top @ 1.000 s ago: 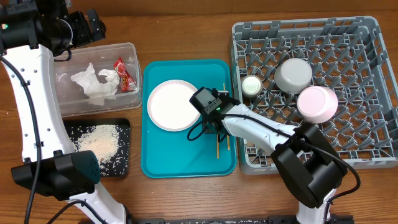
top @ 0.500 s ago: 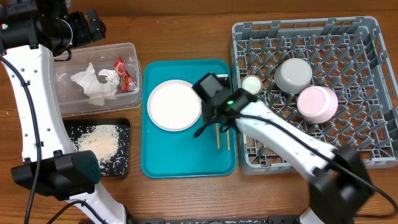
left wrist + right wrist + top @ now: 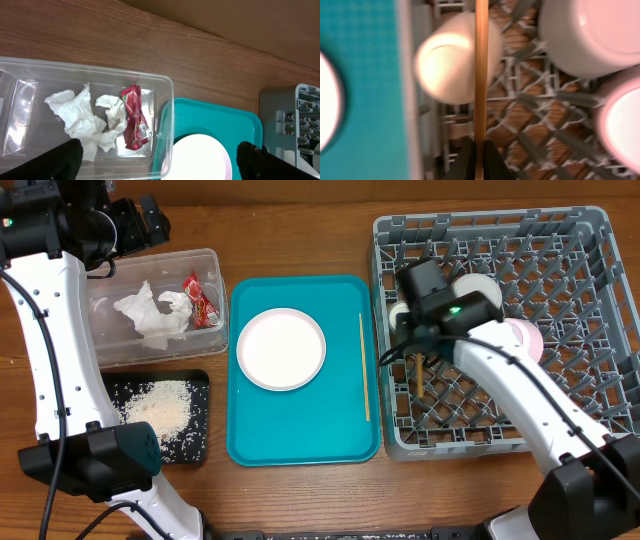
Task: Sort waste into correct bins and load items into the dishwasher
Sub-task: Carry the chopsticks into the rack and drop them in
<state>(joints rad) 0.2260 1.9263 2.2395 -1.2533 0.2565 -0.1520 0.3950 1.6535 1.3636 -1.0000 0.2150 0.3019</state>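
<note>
My right gripper (image 3: 413, 360) is shut on one wooden chopstick (image 3: 481, 75) and holds it over the left part of the grey dish rack (image 3: 560, 415), next to the small white cup (image 3: 455, 57). The second chopstick (image 3: 364, 370) lies on the teal tray (image 3: 300, 435) beside the white plate (image 3: 281, 348). The grey-white bowl (image 3: 585, 35) and the pink bowl (image 3: 527, 338) sit in the rack. My left gripper (image 3: 160, 167) is open above the clear tub (image 3: 120, 350), which holds white tissue (image 3: 80, 122) and a red wrapper (image 3: 134, 120).
A black tray (image 3: 195, 445) with loose rice (image 3: 160, 410) lies at the front left, below the clear tub. The rack's upright pegs stand close around the held chopstick. Bare wood shows along the table's far edge.
My right gripper has lifted one chopstick off the teal tray and carried it right, over the rack. The other chopstick stays on the tray. The left arm has not moved.
</note>
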